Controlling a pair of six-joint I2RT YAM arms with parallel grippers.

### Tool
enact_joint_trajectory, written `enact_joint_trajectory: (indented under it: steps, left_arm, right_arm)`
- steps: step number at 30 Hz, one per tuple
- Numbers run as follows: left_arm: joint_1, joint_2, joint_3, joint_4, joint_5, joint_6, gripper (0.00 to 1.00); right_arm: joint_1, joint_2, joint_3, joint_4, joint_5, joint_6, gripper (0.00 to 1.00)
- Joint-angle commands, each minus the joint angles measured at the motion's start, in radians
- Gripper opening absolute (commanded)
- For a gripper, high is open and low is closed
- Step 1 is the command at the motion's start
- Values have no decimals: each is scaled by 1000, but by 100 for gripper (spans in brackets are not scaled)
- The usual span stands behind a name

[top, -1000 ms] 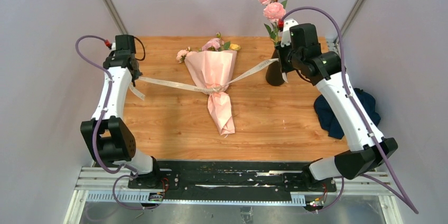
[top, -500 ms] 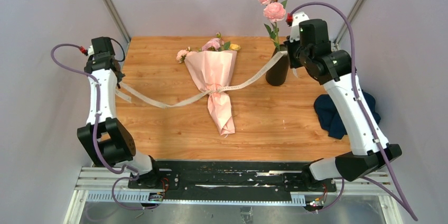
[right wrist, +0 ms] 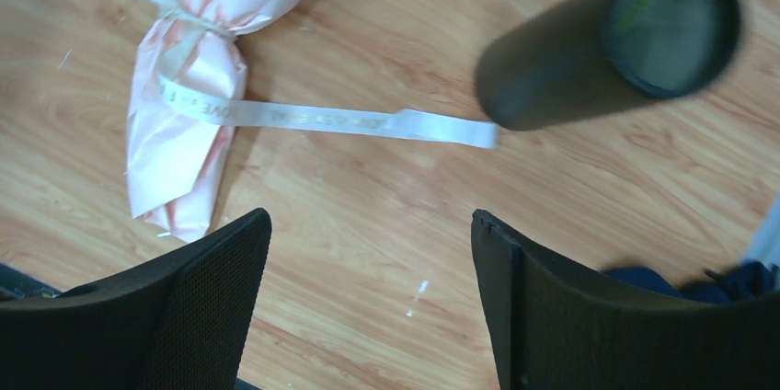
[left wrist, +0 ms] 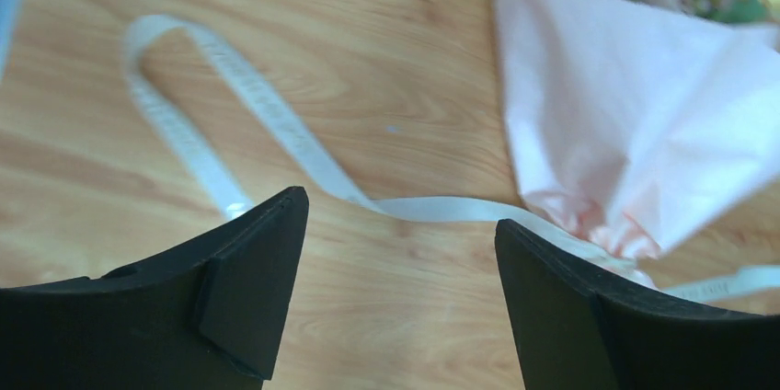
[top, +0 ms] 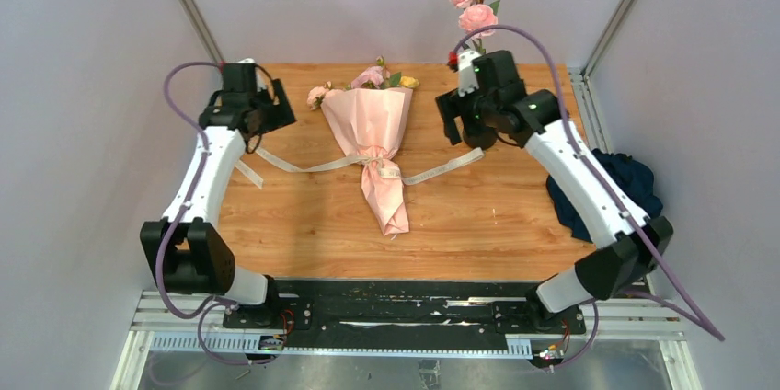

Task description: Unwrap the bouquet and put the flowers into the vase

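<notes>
The bouquet (top: 375, 142) lies mid-table in pale pink paper (left wrist: 635, 123), its small pink and yellow flowers (top: 368, 79) at the far end. The cream ribbon (top: 303, 166) is still looped round its waist, and both loose ends lie slack on the wood (right wrist: 322, 117). My left gripper (left wrist: 397, 211) hovers open over the left ribbon end, holding nothing. My right gripper (right wrist: 370, 215) is open over bare wood, near the right ribbon end. The black vase (right wrist: 589, 50) stands just beyond it, holding a stem of big pink roses (top: 476, 15). In the top view my right wrist mostly hides the vase.
A dark blue cloth (top: 602, 189) lies across the table's right edge. White walls and metal posts close in the back and sides. The arm bases sit on a black rail at the near edge.
Both grippers have let go of the ribbon ends and opened. The ribbon, pulled taut before, now lies slack on the table. Both arms have swung inward towards the bouquet.
</notes>
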Motion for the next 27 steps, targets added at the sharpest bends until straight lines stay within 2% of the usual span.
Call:
enact_joint_trajectory:
  steps: [1,3,4,5,7,12,14,17,19,27]
  left_arm:
    - [-185,64,23,61,-13,-31,84]
    - [-253,105,50,74,-47,-27,84]
    - [-279,128,65,79,-55,-22,89]
    - [-301,154,81,82,-63,-22,98]
    - [-319,216,125,74,-63,-33,100]
    - [-321,418,251,62,78,-61,100]
    - [-326,483,298,58,80,-72,100]
    - [-334,563,350,50,67,-56,100]
    - [-336,610,377,39,67,-40,100]
    - [-338,680,416,-3,12,16,100]
  right_arm:
    - [97,94,-44,91,-46,21,84]
    - [123,152,-55,131,-83,29,85]
    - [128,183,-57,155,-103,29,85]
    - [129,215,-64,171,-118,43,86]
    - [134,283,-73,222,-136,61,86]
    - [156,476,-17,247,-142,53,81]
    - [170,526,6,253,-132,46,73]
    - [190,587,28,262,-153,58,48]
    - [207,614,34,262,-159,62,40]
    - [276,671,76,252,-210,91,35]
